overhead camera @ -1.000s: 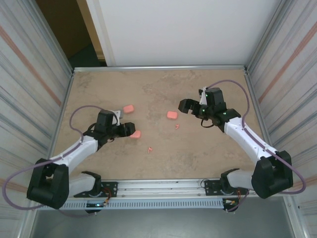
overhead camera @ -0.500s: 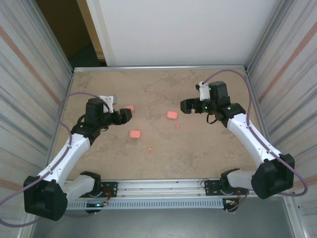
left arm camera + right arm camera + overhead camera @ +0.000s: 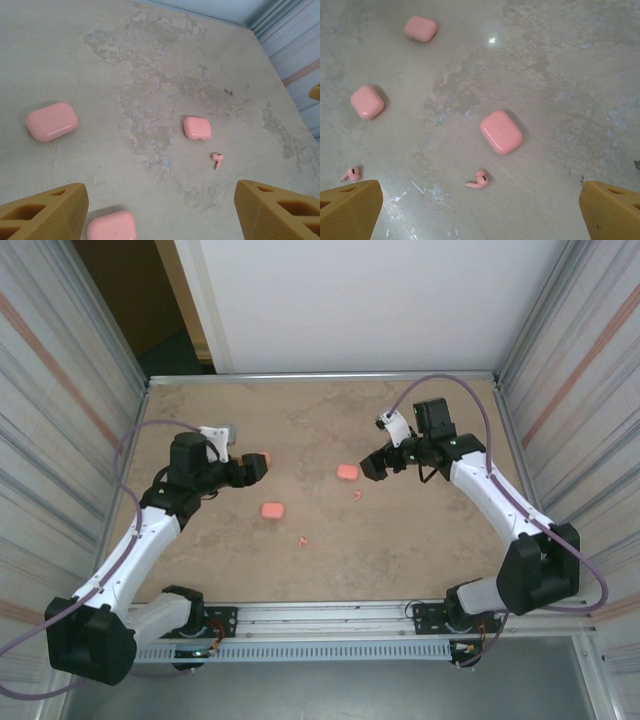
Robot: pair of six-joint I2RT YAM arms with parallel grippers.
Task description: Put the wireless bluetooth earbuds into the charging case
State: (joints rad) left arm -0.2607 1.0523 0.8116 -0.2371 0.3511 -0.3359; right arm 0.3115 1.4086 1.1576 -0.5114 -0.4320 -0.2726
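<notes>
**Status, overhead view, left to right**

- Left gripper (image 3: 250, 468): at 9 o'clock on the table (image 3: 430, 560), raised, jaws apart with nothing in them. Your left wrist view shows a charging case on the table between the tips.
- First charging case (image 3: 264, 457): peeks out at 1 o'clock of the left gripper, partly hidden under it. You cannot tell from above whether they touch.
- Second charging case (image 3: 272, 510): at 5 o'clock of the left gripper, apart from it, lid shut.
- Near earbud (image 3: 302, 540): loose on the table at 4 o'clock of the second charging case, near it but not touching.
- Third charging case (image 3: 347, 472): about table centre, lid shut.
- Second earbud (image 3: 357, 496): at 5 o'clock of the third charging case, just beside it, lying on its side.
- Right gripper (image 3: 372, 465): at 3 o'clock of the third charging case, close by, jaws spread wide and empty. Your right wrist view looks down on all three cases and both earbuds, with an earbud on the table between the tips.

**Progress, as judged**

- Done: nothing you can confirm. Every case seen from the wrist views has its lid down, and no earbud sits in one.
- Both earbuds in sight lie free on the table, and neither hand carries anything.
- Left: open a case, pick up each loose earbud by its stem or body, seat it in a socket, then close the lid.
- Only two earbuds can be made out here. If any others are already inside the shut cases, these pictures cannot show it.
- Likely next: the right gripper is best placed for the third charging case or the second earbud.
</notes>
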